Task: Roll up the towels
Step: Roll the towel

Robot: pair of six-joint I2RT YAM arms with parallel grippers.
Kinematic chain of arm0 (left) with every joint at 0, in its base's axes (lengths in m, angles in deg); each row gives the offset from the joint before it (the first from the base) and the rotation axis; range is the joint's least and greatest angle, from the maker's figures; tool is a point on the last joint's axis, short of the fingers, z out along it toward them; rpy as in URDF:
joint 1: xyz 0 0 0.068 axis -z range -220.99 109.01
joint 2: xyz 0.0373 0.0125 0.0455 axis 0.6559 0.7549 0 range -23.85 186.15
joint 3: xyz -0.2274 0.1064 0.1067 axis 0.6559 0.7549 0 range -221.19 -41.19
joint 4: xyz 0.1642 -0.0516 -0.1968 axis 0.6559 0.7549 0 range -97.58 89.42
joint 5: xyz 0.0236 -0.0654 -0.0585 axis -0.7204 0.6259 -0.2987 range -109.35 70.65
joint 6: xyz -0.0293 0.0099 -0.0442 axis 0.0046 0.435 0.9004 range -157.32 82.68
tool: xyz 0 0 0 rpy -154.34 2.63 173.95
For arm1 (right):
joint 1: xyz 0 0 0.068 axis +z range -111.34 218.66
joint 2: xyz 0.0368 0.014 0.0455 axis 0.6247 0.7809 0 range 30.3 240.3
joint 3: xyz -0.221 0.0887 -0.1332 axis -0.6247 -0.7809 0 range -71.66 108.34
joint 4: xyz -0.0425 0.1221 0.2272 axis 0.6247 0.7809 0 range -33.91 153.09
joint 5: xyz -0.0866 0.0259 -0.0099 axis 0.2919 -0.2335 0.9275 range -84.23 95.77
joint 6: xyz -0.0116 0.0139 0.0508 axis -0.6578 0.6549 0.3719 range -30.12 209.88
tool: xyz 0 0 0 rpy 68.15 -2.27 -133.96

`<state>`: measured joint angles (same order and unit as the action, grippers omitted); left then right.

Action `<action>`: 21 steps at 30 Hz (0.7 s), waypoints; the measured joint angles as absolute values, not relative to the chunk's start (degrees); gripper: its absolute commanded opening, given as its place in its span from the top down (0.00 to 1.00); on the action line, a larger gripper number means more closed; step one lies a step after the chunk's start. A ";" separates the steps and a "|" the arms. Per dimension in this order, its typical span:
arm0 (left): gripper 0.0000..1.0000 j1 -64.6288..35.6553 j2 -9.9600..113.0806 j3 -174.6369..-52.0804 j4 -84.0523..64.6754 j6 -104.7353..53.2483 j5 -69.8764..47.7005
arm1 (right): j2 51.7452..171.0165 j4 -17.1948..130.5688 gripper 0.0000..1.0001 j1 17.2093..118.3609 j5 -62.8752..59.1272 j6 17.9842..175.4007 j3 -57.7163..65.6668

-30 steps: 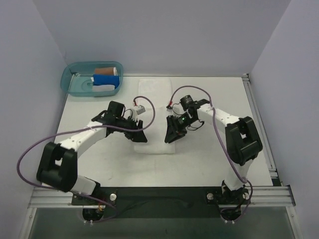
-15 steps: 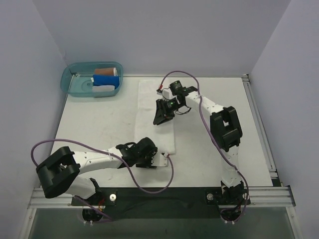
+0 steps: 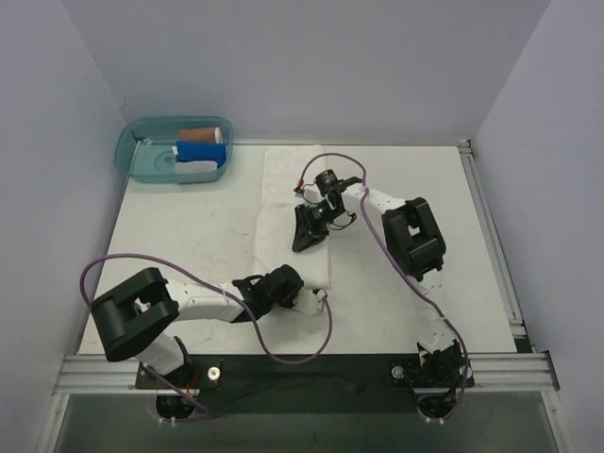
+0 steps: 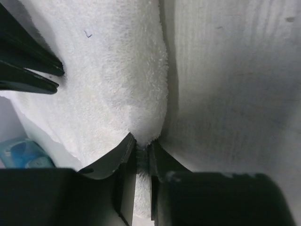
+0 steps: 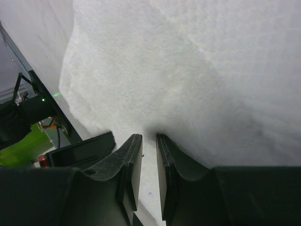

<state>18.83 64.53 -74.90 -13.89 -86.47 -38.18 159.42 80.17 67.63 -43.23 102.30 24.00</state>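
At near edge of desk, centre: left gripper [image 4: 142, 144] pressed together on a raised fold of the plain white rectangular terry-cloth towel [image 4: 117, 70], cloth bunched between its 2 black fingers [image 4: 123, 155]. From above, left gripper [image 3: 288, 286] sits at the towel's near short end.

Mid-desk: right gripper [image 5: 149, 137] has its fingers [image 5: 131, 155] nearly together, only a thin gap; the tips are at the towel's surface, not pinching it. From above, right gripper [image 3: 304, 231] is over the towel's right long side, about halfway along.

Towel [image 3: 283, 175] lies as 1 long strip from far edge centre toward near edge.

Far-left corner: teal plastic bin [image 3: 132, 151] holding a blue towel [image 3: 200, 151] and a brown towel [image 3: 200, 134], well apart from both grippers.
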 measured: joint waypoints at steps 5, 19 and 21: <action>0.95 21.49 59.40 -79.84 2.04 -80.76 -31.01 | 157.32 79.64 0.80 68.83 -44.45 101.78 17.05; 1.00 21.34 53.54 -96.37 35.64 -67.76 -1.02 | 146.57 83.47 0.80 68.68 -42.46 97.54 19.21; 1.00 19.37 54.19 -97.79 37.56 -67.50 1.95 | 148.54 83.07 0.81 68.31 -42.42 97.06 20.30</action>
<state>19.37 54.19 -97.79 37.56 -67.50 1.95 148.54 83.07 68.31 -42.42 97.06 20.30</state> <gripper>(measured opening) 0.210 0.205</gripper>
